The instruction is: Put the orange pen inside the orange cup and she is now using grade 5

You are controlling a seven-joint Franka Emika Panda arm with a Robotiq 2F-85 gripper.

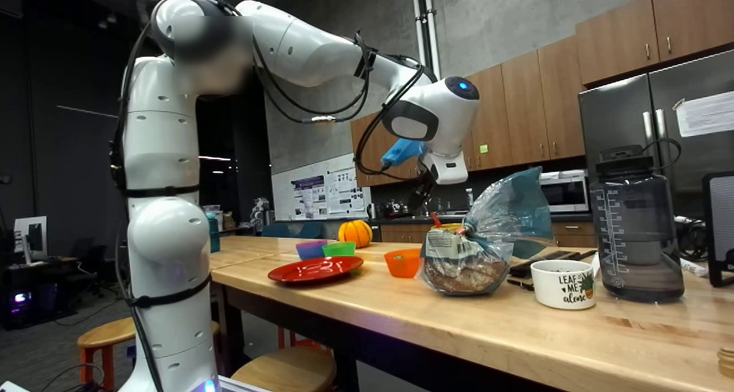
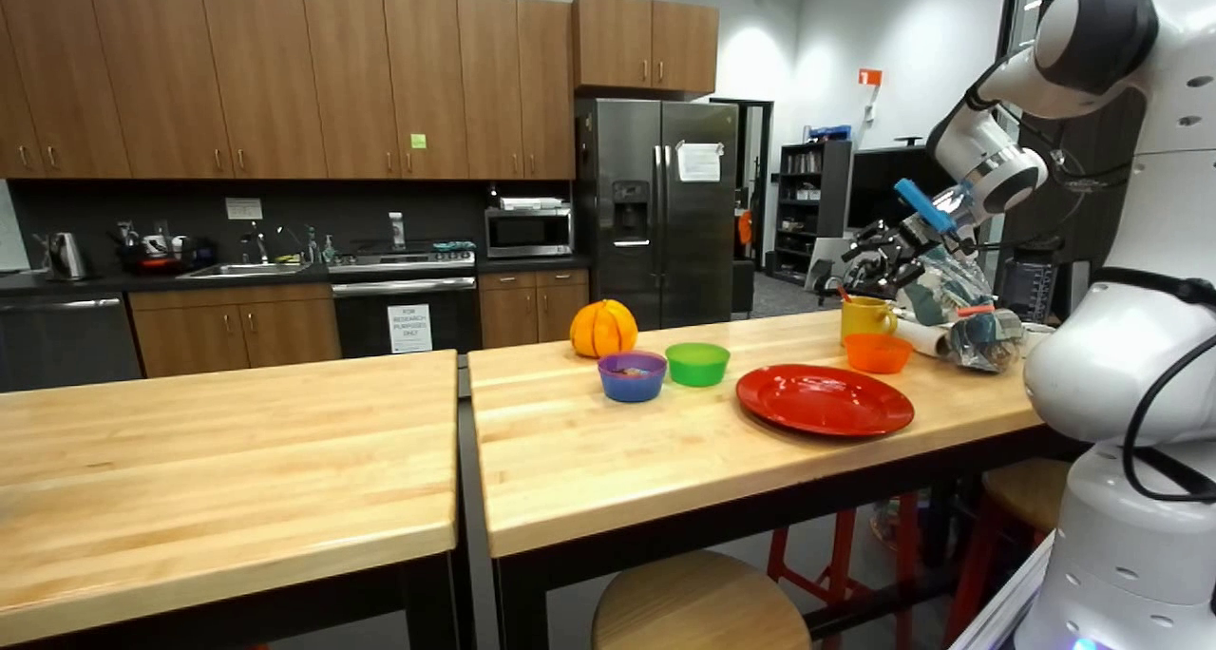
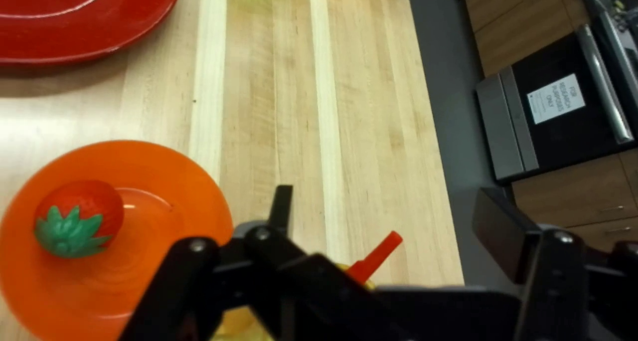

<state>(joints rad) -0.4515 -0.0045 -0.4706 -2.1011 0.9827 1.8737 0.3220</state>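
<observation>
Because the yellow mug [image 2: 864, 319] is far wider than it, the orange pen [image 3: 375, 258] — more red than orange in the wrist view — stands at a slant in there, one end poking above the rim. So it is not yet in its goal, the orange cup [image 2: 878, 355], which sits near the mug; in the wrist view, parts of the gripper [image 3: 386, 209] hide whether they touch. Inside the cup, off to one side: a toy strawberry [image 3: 79, 219].

Gripper fingers: spread well apart, gripping nothing. The pen's end shows between them in the wrist view, presumably not yet lined up so that both sides can close on the thin shaft; height above it cannot be judged there.

Judged step: hand still steeply tilted and well above the pen, not yet set for a grasp. A grasp would want a straighter hand, a descent, a pinch, then a straight lift, since a sideways pull would likely drag the mug along. The cup being short and wide with fruit in it, the pen will probably end up leaning on the rim.

Outward: a bagged loaf [image 1: 467, 266] lies near the mug; its loose plastic could snag on a wide swing. Red plate [image 2: 825, 400] is on the cup's other side.
</observation>
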